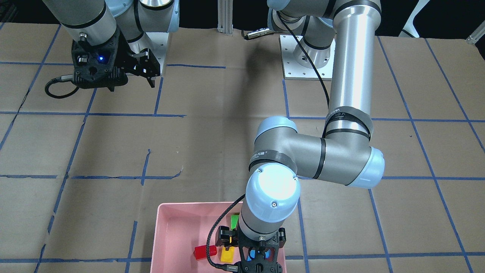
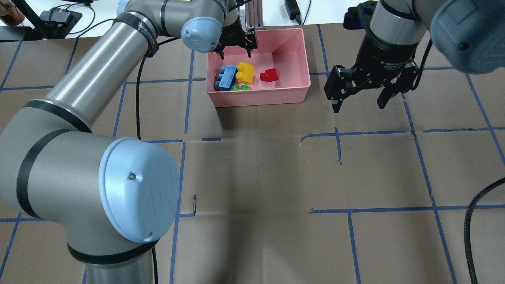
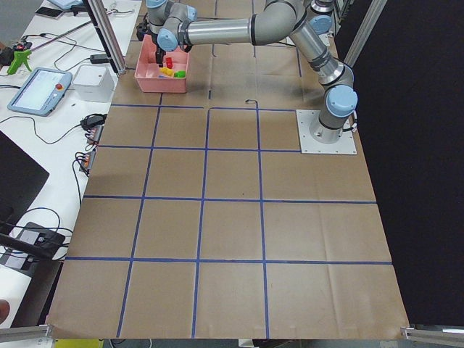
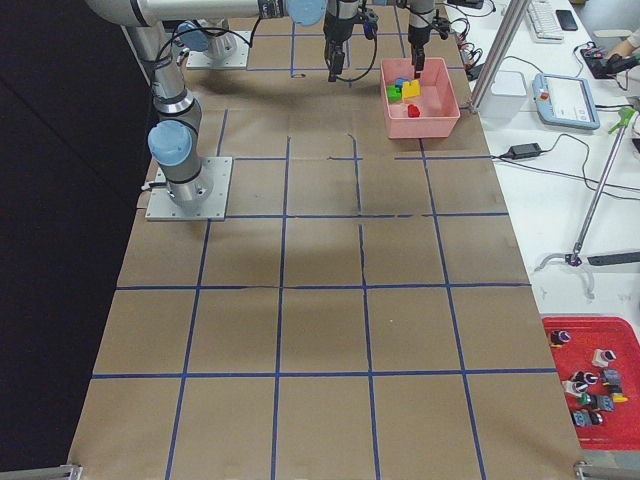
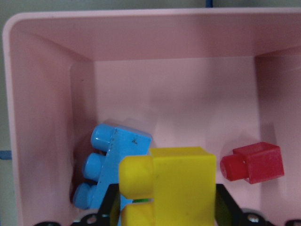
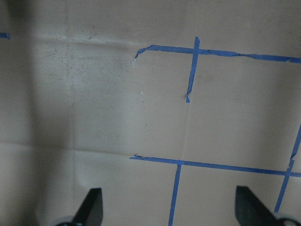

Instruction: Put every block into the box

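The left gripper (image 2: 236, 49) hangs over the far-left part of the box (image 2: 268, 96), its jaws spread wide and just letting go of the yellow block. In the wrist view the 2 jaw tips frame the yellow block (image 5: 176, 186), which is still in the air between them. It is on its side, its 2 studs pointing toward the blue block (image 5: 113, 165).

The blue block is tipped up beside the box's left wall. Its 3 studs face that wall and its long axis runs roughly near-to-far from the robot. The green block (image 2: 240, 87) is tucked against the near wall, just beside the blue and yellow ones and mostly hidden. The red block (image 5: 256, 162) lies apart to the right, its 1 stud pointing back at the yellow.

All 4 blocks are in or over the box, so the task looks nearly complete. The left arm probably only needs to finish letting go and lift straight up, since the jaws are still on either side of the yellow block.

The right gripper (image 2: 359, 106) hovers over the bare surface (image 2: 276, 169) to the right of the box, jaws wide open and empty, and farther from the blocks than the left.

White lettering (image 2: 388, 62) on the right gripper's body reads "2F Adaptive"; what follows is too small to read. The marks on the arm bands are not legible.
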You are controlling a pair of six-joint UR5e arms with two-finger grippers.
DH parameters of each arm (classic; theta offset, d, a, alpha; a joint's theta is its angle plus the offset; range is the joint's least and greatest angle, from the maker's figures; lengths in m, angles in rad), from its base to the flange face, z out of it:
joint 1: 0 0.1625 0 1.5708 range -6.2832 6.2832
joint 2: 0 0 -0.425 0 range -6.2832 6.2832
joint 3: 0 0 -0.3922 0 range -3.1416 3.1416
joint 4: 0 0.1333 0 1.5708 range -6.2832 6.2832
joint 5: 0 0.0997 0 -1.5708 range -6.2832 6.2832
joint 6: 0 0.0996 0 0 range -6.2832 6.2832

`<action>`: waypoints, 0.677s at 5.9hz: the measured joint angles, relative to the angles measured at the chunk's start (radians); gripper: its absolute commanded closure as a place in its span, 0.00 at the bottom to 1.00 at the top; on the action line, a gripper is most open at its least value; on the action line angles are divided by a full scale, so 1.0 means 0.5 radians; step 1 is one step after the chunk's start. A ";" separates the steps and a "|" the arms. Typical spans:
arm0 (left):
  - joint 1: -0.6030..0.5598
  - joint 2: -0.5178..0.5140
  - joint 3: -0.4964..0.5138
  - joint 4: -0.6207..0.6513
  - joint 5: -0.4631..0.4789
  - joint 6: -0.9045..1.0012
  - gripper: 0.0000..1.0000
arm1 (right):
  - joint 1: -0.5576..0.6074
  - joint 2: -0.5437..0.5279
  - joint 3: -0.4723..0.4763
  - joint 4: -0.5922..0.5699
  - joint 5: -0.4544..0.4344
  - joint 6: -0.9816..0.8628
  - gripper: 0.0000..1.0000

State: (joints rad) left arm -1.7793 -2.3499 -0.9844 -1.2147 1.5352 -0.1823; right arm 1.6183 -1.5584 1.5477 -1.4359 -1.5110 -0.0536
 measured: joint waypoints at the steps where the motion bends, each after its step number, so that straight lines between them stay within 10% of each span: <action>1: 0.031 0.114 -0.011 -0.081 0.001 0.048 0.01 | -0.001 0.000 -0.001 -0.001 -0.014 0.001 0.00; 4: 0.275 0.727 -0.503 -0.321 0.001 0.364 0.01 | -0.008 0.000 -0.003 -0.006 -0.052 0.003 0.00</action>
State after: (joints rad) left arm -1.6420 -1.9866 -1.2361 -1.3751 1.5356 -0.0005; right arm 1.6144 -1.5585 1.5463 -1.4387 -1.5369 -0.0522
